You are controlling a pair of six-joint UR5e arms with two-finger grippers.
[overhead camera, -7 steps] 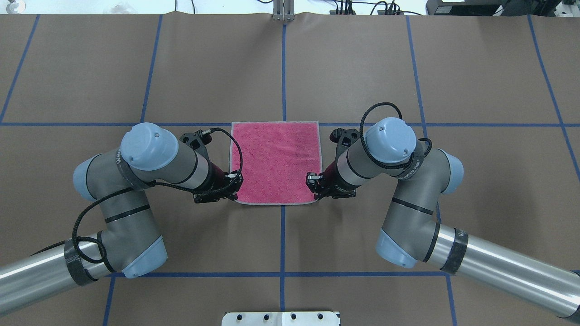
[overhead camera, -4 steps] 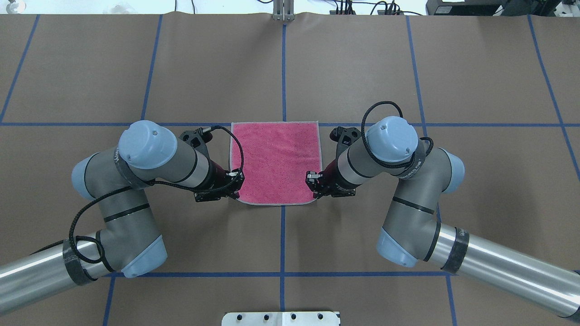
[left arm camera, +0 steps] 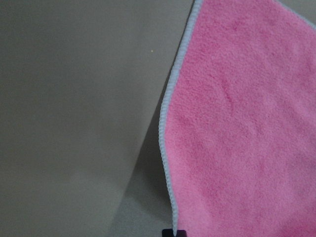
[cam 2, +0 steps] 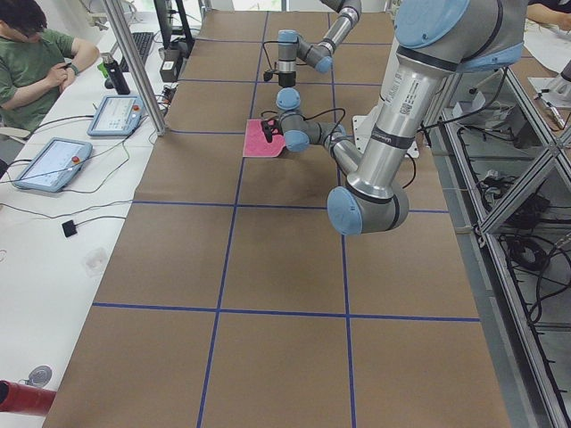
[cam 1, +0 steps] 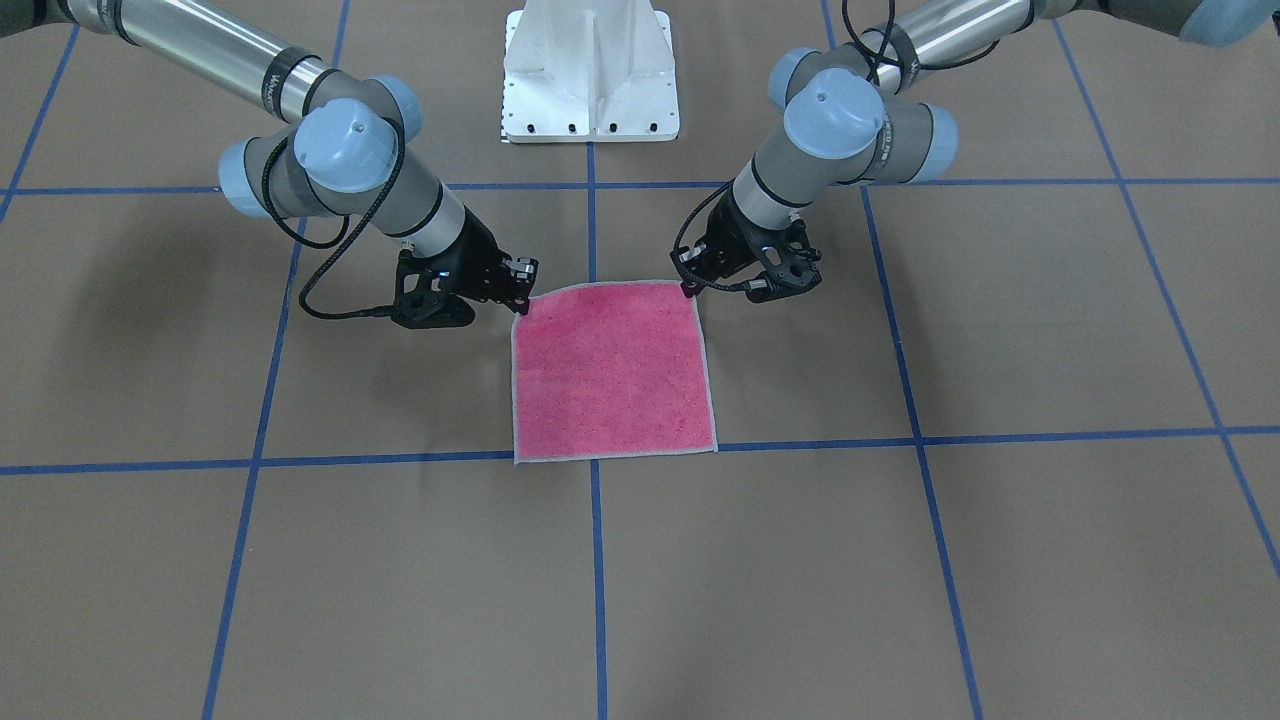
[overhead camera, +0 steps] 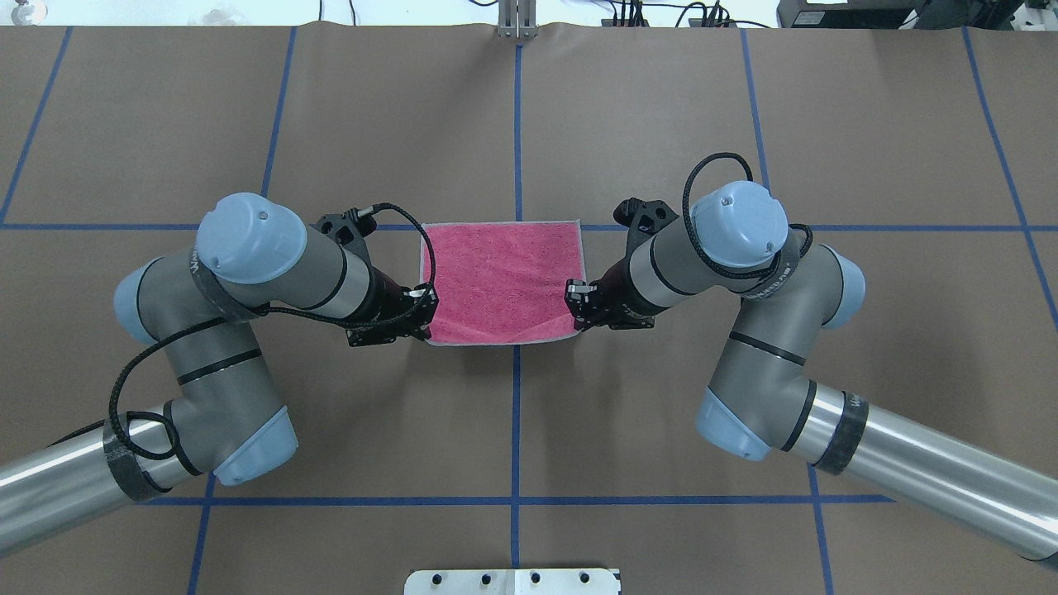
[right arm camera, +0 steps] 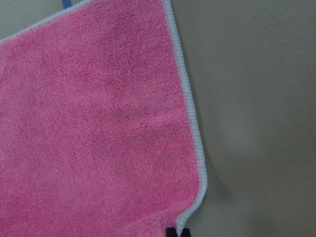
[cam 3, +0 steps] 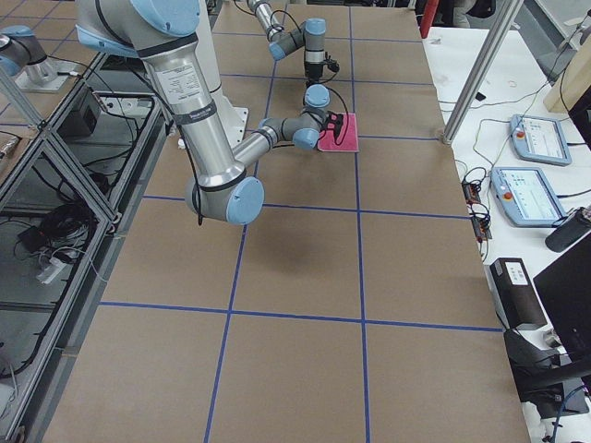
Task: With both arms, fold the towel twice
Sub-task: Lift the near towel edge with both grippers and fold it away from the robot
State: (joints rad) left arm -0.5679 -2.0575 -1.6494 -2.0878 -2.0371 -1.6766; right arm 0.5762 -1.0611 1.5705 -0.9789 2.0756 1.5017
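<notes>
The towel [overhead camera: 504, 277] lies pink face up at the table's middle, its far edge flat on the blue tape line. Its near edge is raised off the table. My left gripper [overhead camera: 425, 318] is shut on the towel's near left corner. My right gripper [overhead camera: 576, 308] is shut on the near right corner. In the front view the towel [cam 1: 612, 370] runs from the left gripper [cam 1: 689, 286] and the right gripper [cam 1: 521, 297] toward the camera. The left wrist view shows pink cloth [left arm camera: 242, 123] with its grey edging; the right wrist view [right arm camera: 98, 123] shows the same.
The white pedestal base [cam 1: 590, 70] stands behind the arms. Blue tape lines [overhead camera: 517, 124] cross the brown table cover. A metal post [overhead camera: 517, 21] stands at the far edge. An operator [cam 2: 31, 53] and tablets [cam 2: 116, 114] are beyond the far side.
Both grippers have moved away from the robot's base with the towel's near corners held. The near edge has lifted and come closer to the far edge, so the towel looks shorter from overhead.
</notes>
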